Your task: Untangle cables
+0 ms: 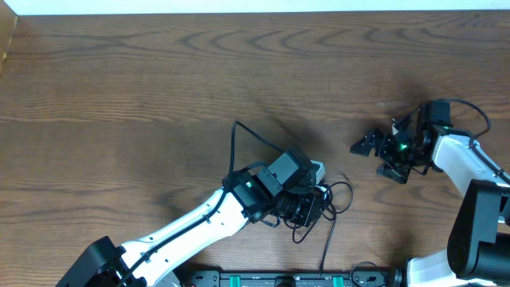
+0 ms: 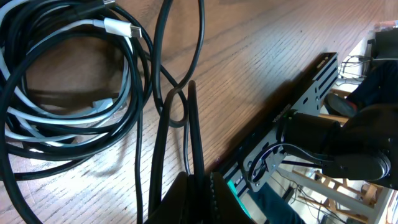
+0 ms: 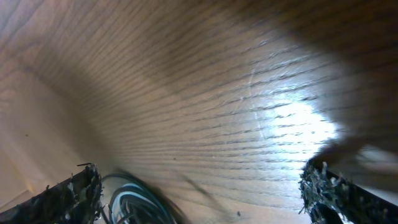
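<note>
The tangled cables (image 1: 323, 201) lie on the wooden surface near its front edge, a coil of black cords with one white cord (image 2: 118, 28). The left tool (image 1: 305, 209) is raised above the coil, fingers pressed together. A black cord runs against them, and whether it is pinched is unclear. The right tool (image 1: 378, 157) stands wide apart and empty, with the coil to its left and nearer the robot. One black cord stretches from the coil toward the front edge. The left arm hides much of the knot.
</note>
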Robot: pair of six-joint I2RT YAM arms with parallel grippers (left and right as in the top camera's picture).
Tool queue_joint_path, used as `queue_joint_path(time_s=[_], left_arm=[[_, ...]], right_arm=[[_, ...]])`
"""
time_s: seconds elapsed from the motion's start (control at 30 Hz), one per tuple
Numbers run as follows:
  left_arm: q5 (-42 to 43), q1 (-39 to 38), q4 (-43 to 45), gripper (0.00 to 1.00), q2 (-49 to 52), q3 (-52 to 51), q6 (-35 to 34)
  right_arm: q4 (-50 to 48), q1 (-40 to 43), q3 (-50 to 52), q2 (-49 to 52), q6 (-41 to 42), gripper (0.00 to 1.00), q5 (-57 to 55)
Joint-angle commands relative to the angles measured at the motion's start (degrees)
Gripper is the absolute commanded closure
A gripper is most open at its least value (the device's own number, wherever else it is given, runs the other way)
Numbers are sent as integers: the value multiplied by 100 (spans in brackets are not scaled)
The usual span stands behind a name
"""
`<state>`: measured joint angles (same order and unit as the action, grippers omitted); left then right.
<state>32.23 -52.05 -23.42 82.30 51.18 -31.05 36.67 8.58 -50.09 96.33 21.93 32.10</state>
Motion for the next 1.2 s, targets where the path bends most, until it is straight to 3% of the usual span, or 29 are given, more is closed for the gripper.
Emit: queue_joint_path(time_s=[0.0,0.23,0.43,0.5,0.67,0.77,0.83,1.03,1.17], left_arm=[[302,48,63,92,-15,17,79],[1912,407,1231,92,-404,17,-11],[2109,968,2588,92,-1141,17,-271],[2020,1207,2920,92,-1403,17,-319],[876,1792,2975,92,-1978,17,-721],[483,2087,2973,92,-2186,17,-811],[369,2264,2973,92,-2251,17,-953],[-63,2653,2804,92,-2249,15,-1644],[-142,2739,2660,93,-2249,15,-1777]], right_arm=[[20,-7,66,74,-9,4,304],[-46,-4,66,74,-9,7,1207],[-46,-4,66,74,-11,11,1204],[-48,-4,66,74,-11,12,1196],[-42,-4,66,74,-13,19,822],[-33,-4,66,74,-13,19,415],[46,-4,66,74,-221,14,389],[85,-7,66,74,-1357,9,1432],[37,-92,66,74,-1687,11,2131]])
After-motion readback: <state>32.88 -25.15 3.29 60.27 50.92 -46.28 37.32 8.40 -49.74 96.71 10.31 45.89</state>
